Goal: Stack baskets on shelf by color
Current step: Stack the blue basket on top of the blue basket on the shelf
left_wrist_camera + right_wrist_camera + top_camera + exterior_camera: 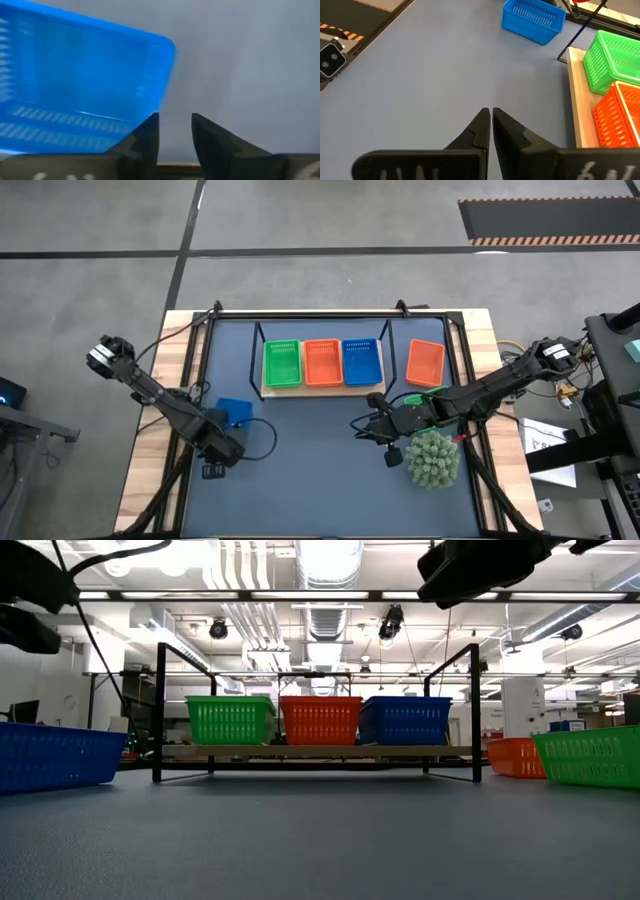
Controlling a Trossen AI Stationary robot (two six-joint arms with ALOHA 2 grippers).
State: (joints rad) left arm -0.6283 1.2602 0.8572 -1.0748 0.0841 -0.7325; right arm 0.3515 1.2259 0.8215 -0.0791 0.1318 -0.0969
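high: left gripper [222, 442] by loose blue basket [233, 411]; shelf [322, 387] holds three | low: basket looks light, stiff | left wrist: fingers slightly parted, empty; pinch thin rim | right wrist: right gripper [491, 122] closed, empty

The baskets [282, 363] look like glossy perforated plastic, the shelf [322, 389] a pale smooth wood board in thin black metal wire, the mat [320, 470] matt dark blue over the bare-wood desk [150, 450].
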